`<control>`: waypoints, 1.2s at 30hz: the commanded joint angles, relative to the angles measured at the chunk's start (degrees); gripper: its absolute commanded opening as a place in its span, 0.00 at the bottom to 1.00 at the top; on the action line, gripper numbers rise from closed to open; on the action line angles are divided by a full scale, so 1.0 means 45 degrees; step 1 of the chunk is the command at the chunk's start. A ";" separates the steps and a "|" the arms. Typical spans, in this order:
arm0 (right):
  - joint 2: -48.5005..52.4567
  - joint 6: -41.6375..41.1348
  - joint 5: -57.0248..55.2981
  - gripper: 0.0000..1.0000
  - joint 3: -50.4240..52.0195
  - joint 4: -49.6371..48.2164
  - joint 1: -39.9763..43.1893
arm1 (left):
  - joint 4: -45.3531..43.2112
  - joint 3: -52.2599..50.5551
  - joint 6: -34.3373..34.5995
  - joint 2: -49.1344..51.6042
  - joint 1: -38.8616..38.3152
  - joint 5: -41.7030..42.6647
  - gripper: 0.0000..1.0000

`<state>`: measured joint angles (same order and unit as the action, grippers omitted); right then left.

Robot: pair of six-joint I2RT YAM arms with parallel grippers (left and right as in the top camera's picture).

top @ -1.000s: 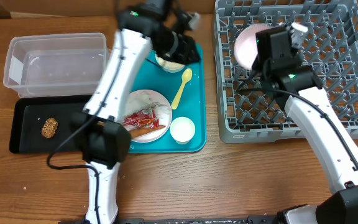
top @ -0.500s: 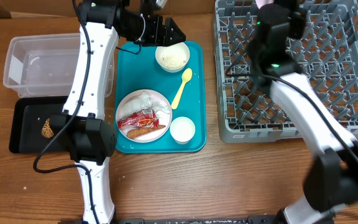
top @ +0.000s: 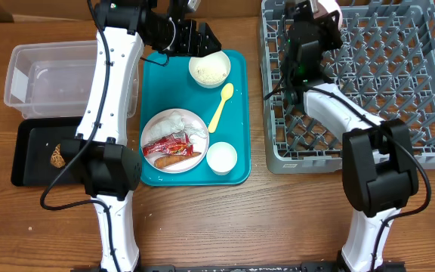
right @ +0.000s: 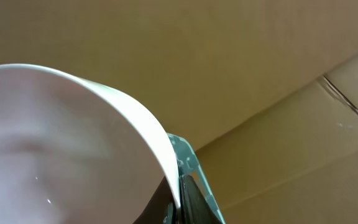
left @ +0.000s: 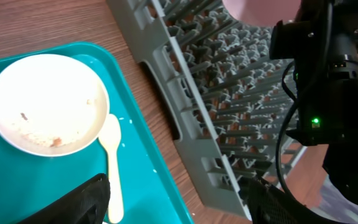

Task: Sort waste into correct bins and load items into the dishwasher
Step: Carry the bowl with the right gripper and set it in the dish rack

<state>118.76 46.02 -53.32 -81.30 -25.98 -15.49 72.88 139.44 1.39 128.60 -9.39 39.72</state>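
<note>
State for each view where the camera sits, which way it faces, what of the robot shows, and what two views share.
Overhead: fixed above the table, facing straight down on teal tray and dish rack; both arms show.
Left wrist: above the tray, angled down at rice bowl, spoon and rack; its own dark fingers edge the bottom.
Right wrist: tilted up towards cardboard, pink bowl close; both fingers show.
Shared: rice bowl and spoon, overhead and left wrist.
</note>
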 commanded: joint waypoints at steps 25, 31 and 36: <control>0.0427 -0.1953 0.1865 0.04 -0.0102 0.2171 -0.0165 | 0.0359 0.0267 -0.0024 -0.0029 0.0000 -0.1637 0.73; 0.0427 -0.1841 0.1472 0.04 -0.0107 0.2132 -0.0588 | 0.0316 0.0267 -0.0015 -0.0029 -0.0005 -0.1627 0.72; 0.0427 -0.1855 0.0991 0.09 -0.0107 0.2132 -0.1229 | 0.0170 0.0267 -0.0019 -0.0029 -0.0010 -0.1632 0.72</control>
<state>120.70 38.13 -47.55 -81.60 -16.82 -18.48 74.06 139.44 1.39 128.60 -9.39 32.47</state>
